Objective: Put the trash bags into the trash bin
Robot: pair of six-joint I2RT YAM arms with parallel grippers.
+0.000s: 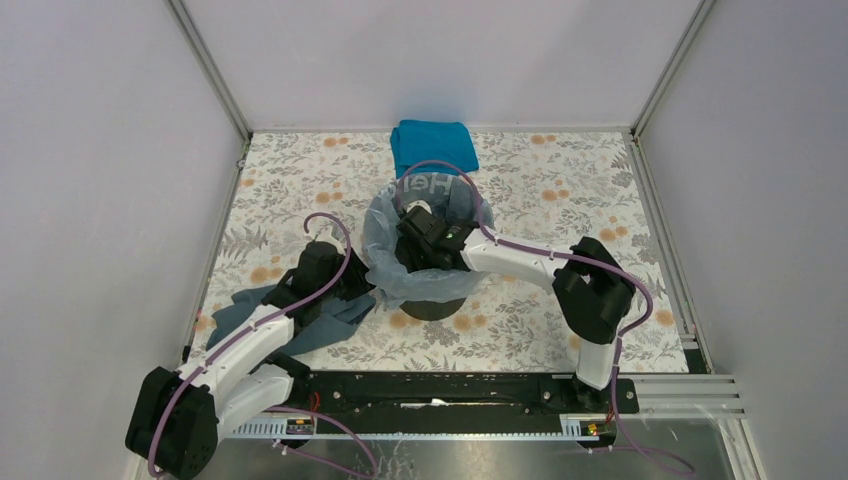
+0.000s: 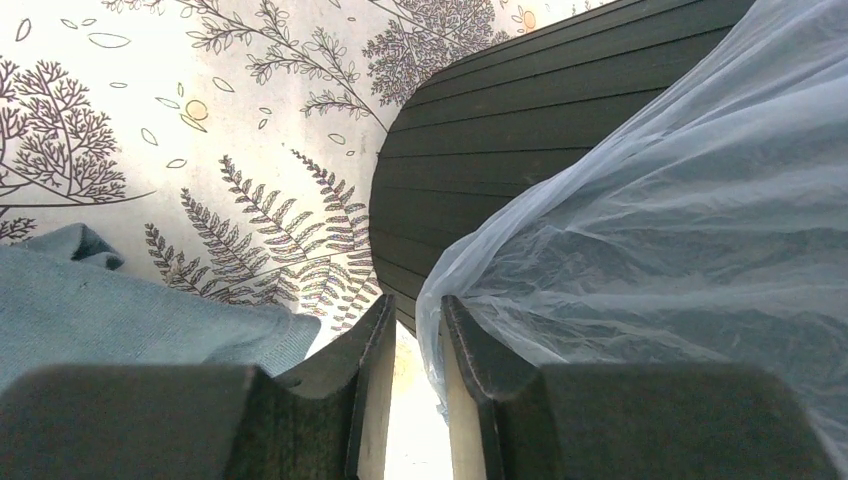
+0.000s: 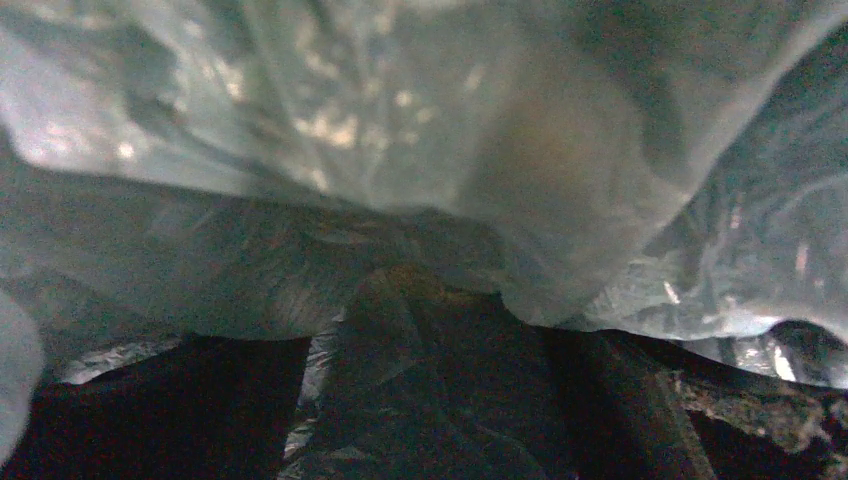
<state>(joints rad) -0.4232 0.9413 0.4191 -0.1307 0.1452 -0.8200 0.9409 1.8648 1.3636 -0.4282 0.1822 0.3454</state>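
A thin translucent pale blue-grey plastic bag (image 1: 400, 280) drapes over and into the black round plastic bin (image 1: 435, 308) on the bench (image 1: 540, 190). Left hand (image 2: 417, 320), narrowly parted, beside the outer hem; right hand (image 1: 425, 240) inside, closure indiscernible. The film is probably light, limp and slippery, best pinched at the hem.

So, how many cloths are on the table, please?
2: a teal cloth behind the bin, a slate-grey cloth beneath the left arm; more may be hidden.
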